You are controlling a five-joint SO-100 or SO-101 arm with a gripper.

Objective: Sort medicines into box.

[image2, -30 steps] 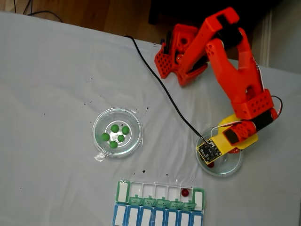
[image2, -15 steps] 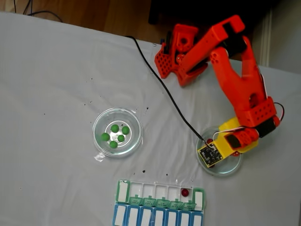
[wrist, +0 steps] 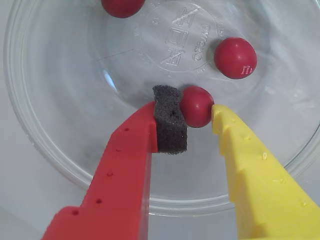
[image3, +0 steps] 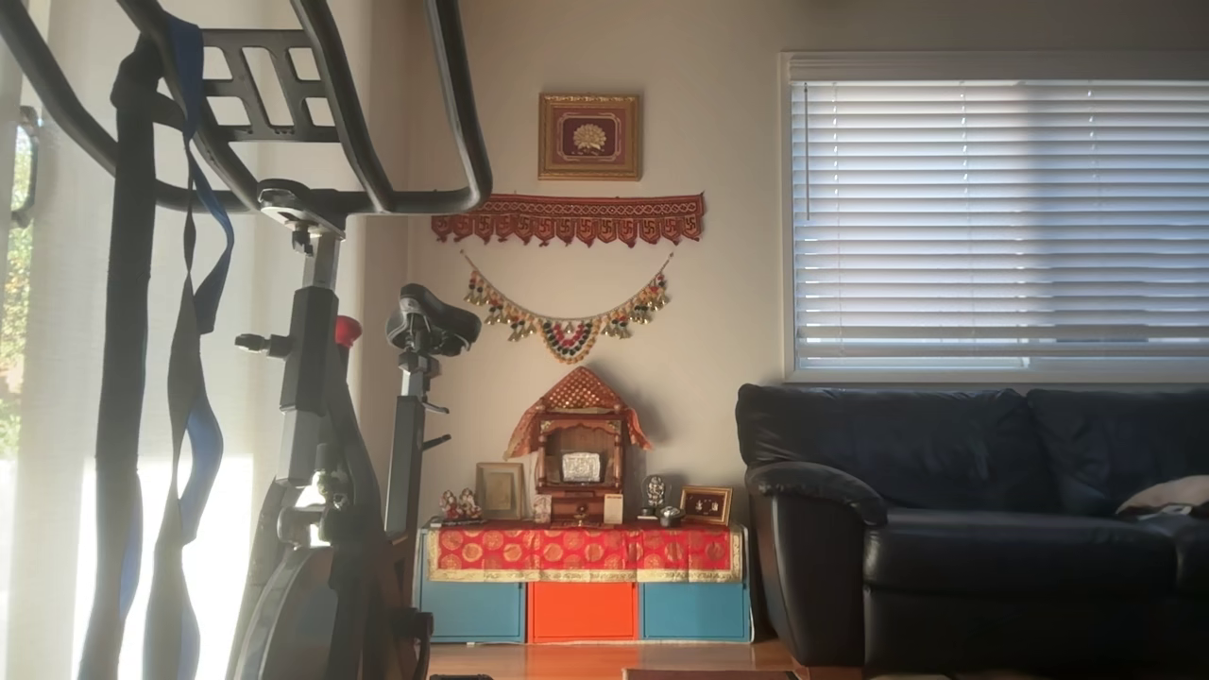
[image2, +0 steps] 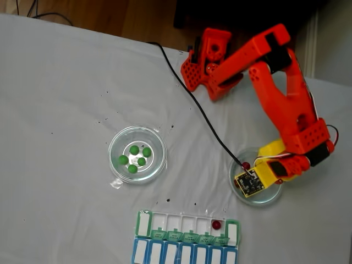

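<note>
In the wrist view my gripper (wrist: 195, 107) is low inside a clear glass dish (wrist: 60, 150). Its red finger's foam pad (wrist: 170, 125) and yellow finger (wrist: 235, 150) both touch a dark red pill (wrist: 197, 102) that rests on the dish floor. Two more red pills (wrist: 235, 57) (wrist: 122, 6) lie farther in. In the fixed view the gripper (image2: 250, 182) sits under its camera board over the right dish (image2: 258, 203), with one red pill (image2: 246, 164) showing at the rim. Several green pills (image2: 135, 158) lie in the left dish (image2: 113, 144). The box (image2: 190, 237) holds one red pill (image2: 216, 224).
A black cable (image2: 192, 104) runs from the table's back edge to the wrist. The arm's base (image2: 209, 60) stands at the back. The organizer's blue row (image2: 184, 254) meets the front edge. The other view shows a room with an exercise bike (image3: 312, 378) and a sofa (image3: 973, 519).
The forearm and wrist have swung a little right and toward the front over the right dish. The pills in the left dish and the box have not moved.
</note>
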